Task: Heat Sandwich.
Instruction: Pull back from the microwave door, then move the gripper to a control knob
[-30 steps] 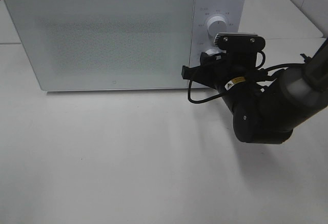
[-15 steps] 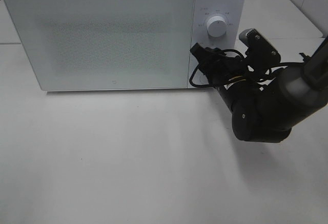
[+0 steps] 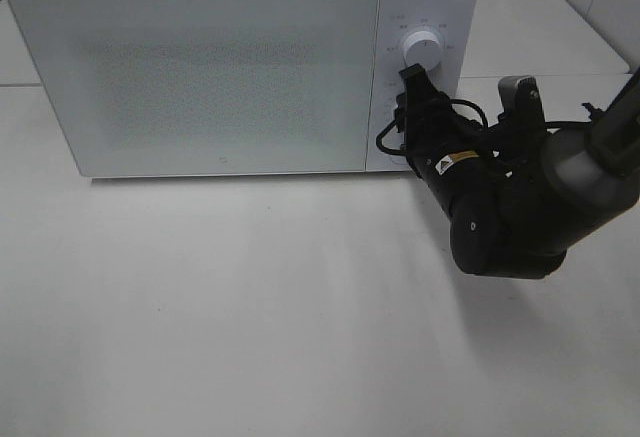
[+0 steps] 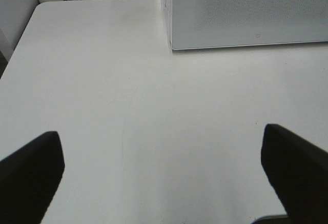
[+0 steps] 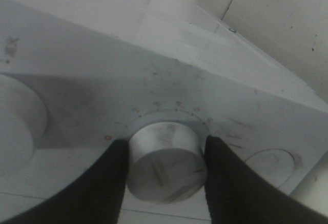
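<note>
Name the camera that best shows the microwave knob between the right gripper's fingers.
Right wrist: the knob sits central, clamped by the right gripper. Exterior high: that gripper hides it. Left wrist: only the microwave door, no knob.

Microwave [image 3: 220,67] sits at the back of the bench [image 3: 250,307], panel [image 3: 428,12] at its right end, upper knob [image 3: 422,49] above lower knob [image 5: 166,170]. Right tool [image 5: 165,147] clamps the lower knob from both sides. Left tool [image 4: 159,134] hangs over the bench, out front of the microwave's left corner.

White microwave [image 3: 240,62], perhaps speckled door [image 3: 200,77]
</note>
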Robot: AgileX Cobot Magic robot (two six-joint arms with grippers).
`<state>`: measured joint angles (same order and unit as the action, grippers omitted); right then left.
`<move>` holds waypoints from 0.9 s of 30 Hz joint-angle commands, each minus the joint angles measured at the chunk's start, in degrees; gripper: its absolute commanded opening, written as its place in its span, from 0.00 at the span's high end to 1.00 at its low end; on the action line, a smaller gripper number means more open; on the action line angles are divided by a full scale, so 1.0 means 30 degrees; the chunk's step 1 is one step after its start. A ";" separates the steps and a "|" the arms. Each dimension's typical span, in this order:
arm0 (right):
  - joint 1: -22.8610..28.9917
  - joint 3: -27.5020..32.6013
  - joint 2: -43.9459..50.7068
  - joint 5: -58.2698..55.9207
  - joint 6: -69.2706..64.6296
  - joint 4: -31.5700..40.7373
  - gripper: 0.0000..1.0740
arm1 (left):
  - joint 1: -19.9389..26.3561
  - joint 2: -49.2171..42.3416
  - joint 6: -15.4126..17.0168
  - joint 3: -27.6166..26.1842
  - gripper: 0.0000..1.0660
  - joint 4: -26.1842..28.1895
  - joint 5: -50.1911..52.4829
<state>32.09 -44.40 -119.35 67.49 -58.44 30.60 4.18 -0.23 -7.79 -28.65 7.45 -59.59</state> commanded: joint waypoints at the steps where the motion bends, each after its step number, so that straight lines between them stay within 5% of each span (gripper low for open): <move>1: -0.0229 -0.1089 0.0095 0.0783 -0.2884 -0.0095 0.96 | 0.0019 -0.0516 0.0095 0.0076 0.03 0.0153 0.0153; 27: -0.0267 -0.1089 0.0095 0.1929 -0.8804 0.1471 0.93 | 0.0019 -0.0516 0.0095 0.0076 0.03 0.0153 0.0153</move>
<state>32.77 -44.75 -119.35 67.38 -84.17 33.75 4.18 -0.23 -7.79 -28.65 7.45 -59.59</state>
